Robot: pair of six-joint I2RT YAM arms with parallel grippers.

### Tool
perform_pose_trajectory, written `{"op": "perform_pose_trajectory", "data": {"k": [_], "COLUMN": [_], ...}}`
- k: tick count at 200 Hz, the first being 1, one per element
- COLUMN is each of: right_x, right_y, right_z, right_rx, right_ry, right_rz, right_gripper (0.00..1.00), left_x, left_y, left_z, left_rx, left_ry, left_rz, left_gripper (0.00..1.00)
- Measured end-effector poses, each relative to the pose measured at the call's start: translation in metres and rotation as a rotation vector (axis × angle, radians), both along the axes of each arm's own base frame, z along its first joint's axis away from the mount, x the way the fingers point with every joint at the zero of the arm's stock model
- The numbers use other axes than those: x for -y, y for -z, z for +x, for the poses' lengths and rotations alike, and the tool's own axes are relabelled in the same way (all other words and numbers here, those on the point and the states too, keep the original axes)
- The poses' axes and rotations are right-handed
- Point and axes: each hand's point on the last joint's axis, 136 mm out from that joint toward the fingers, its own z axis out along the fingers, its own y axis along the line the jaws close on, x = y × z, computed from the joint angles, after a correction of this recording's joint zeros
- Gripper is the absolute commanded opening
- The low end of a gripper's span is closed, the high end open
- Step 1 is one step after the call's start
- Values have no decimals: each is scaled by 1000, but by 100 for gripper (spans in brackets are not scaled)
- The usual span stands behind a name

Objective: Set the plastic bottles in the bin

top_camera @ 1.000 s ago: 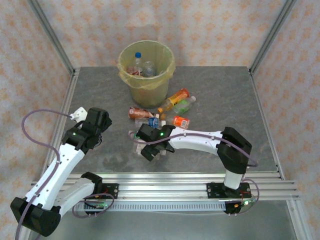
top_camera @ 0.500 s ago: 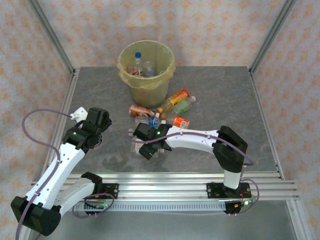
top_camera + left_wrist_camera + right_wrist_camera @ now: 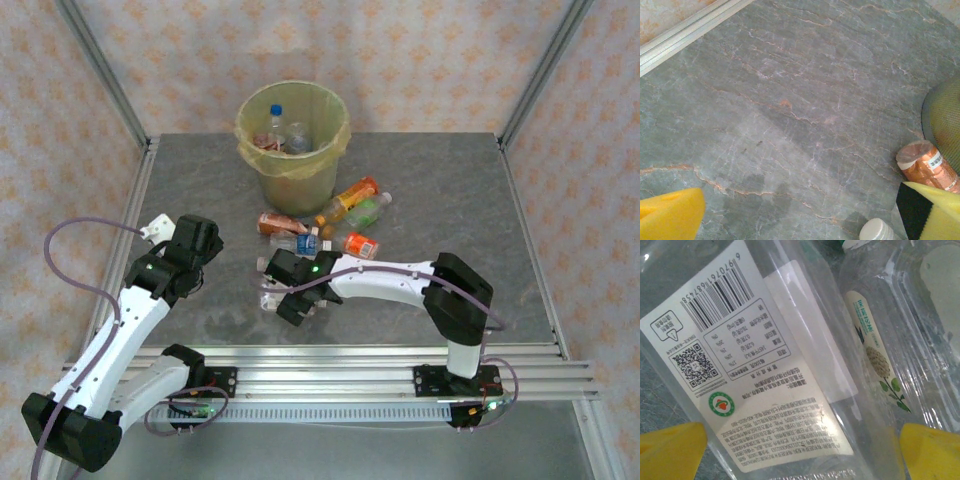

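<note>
Right gripper (image 3: 800, 455) spread wide astride clear bottle (image 3: 755, 365) on worktop (image 3: 440, 200); pick-up step; next: clamp bottle, carry to bin (image 3: 295, 180); left gripper (image 3: 800, 210) likewise spread, idle.

The bin (image 3: 296, 182) stands upright at the far side of the table (image 3: 450, 190), pale yellow-green, its yellowish bag (image 3: 247, 128) folded over the rim. There's a blue-capped bottle (image 3: 276, 112) inside among others. Just in front lie an orange bottle (image 3: 352, 196), a green-tinted bottle (image 3: 370, 210), a coppery bottle (image 3: 275, 224), a blue-labelled bottle (image 3: 306, 243) and a red-labelled bottle (image 3: 361, 243). Nearer, a clear bottle (image 3: 755, 380) with a white barcode label lies beside a second clear bottle (image 3: 875, 355).
</note>
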Motion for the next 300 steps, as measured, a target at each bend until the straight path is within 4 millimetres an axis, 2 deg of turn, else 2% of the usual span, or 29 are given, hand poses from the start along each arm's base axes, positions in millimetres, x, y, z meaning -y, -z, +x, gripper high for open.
{"op": "perform_pose_trajectory", "data": {"k": [88,166,217,242,263,300], "right_x": [-17,-17,-21,-22,-23,-24], "right_y": [3,1,0,1,1,3], "right_z": [-15,-11,-15,-16,-15,-14], "right_rx": [-85,-115,-134,-133,-136,-175], "right_ry": [-97,-82,-116,-129,-129,-126], "right_rz": [46,68,87,91,98,140], "right_gripper": [99,99,99,99,99,99], "left_x": [-1,0,9,18,27,44], "left_y": [0,3,28,39,50,76], "left_z": [0,1,5,4,0,-14], "left_rx": [1,-29,-146,-189,-225,-308], "left_ry": [-6,17,61,100,130,179], "left_rz": [-1,-12,-100,-143,-186,-271], "left_gripper": [100,98,96,86,80,78]}}
